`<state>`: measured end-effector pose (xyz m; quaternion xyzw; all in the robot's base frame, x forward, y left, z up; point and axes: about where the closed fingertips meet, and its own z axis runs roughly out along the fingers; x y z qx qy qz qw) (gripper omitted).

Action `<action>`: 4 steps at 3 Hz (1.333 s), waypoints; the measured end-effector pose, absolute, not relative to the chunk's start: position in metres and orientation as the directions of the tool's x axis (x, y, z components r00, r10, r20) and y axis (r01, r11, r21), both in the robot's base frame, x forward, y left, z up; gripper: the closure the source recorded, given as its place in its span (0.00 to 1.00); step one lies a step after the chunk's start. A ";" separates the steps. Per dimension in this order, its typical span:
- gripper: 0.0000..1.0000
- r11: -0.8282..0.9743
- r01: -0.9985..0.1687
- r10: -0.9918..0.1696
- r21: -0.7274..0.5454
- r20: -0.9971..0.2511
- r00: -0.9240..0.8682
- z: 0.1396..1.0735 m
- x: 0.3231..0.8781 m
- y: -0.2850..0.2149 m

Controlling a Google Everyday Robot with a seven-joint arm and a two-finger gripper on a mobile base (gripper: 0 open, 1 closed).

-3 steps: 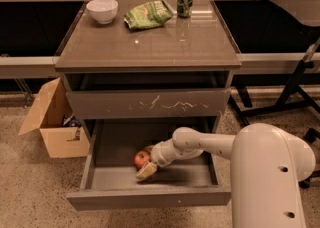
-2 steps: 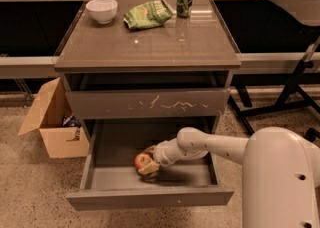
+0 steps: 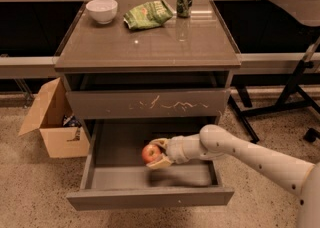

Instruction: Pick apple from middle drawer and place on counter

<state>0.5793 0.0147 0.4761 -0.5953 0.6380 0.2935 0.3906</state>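
Observation:
The red apple (image 3: 150, 153) is held between the fingers of my gripper (image 3: 158, 153), inside the open middle drawer (image 3: 150, 198) and lifted a little above its floor. The gripper is shut on the apple, one finger over it and one under. My white arm reaches in from the lower right. The counter (image 3: 150, 47) is the glossy grey-brown top of the cabinet, above the scratched closed drawer front (image 3: 150, 103).
On the counter stand a white bowl (image 3: 102, 10), a green chip bag (image 3: 148, 14) and a green can (image 3: 184, 0). An open cardboard box (image 3: 52, 122) sits on the floor to the left. A dark stand with legs (image 3: 295, 87) is at the right.
The gripper closed on the apple and raised it slightly off the drawer floor. The arm has shifted a little to the right and up.

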 end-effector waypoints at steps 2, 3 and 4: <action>1.00 -0.033 -0.986 -0.459 -0.162 -0.874 0.159 0.525 0.551 -0.013; 1.00 -0.033 -0.986 -0.458 -0.161 -0.875 0.158 0.525 0.550 -0.013; 1.00 -0.049 -0.982 -0.404 -0.183 -0.895 0.187 0.558 0.554 -0.030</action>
